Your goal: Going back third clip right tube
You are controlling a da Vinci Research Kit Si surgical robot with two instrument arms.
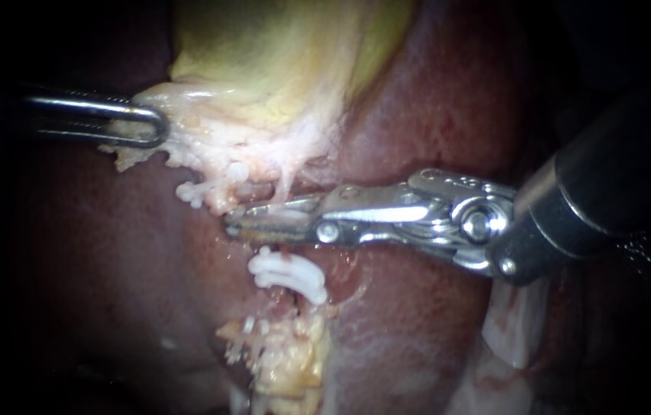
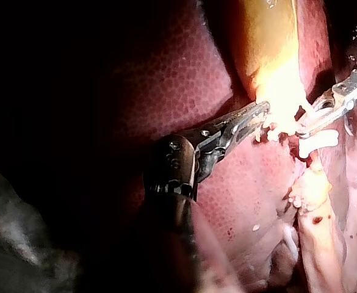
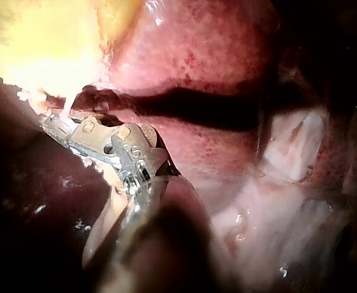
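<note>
while the left instrument (image 1: pixel 152 127) sits clamped on the gallbladder's (image 1: pixel 264 69) pale lower edge, the right instrument (image 1: pixel 234 221) lies across the liver (image 1: pixel 417 115) with its jaws a sliver apart, around a white clip on the tube. white clips (image 1: pixel 290 277) sit on the tube (image 1: pixel 287 184) just on the near side of those jaws. the left wrist view shows the clips right beside the right instrument's tip; in the right wrist view i can't pick them out past its own instrument.

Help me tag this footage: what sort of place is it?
Probably a surgical practice bench, seen by endoscope: exposed liver and gallbladder, a slender left instrument and right instrument, and white clips.
</note>
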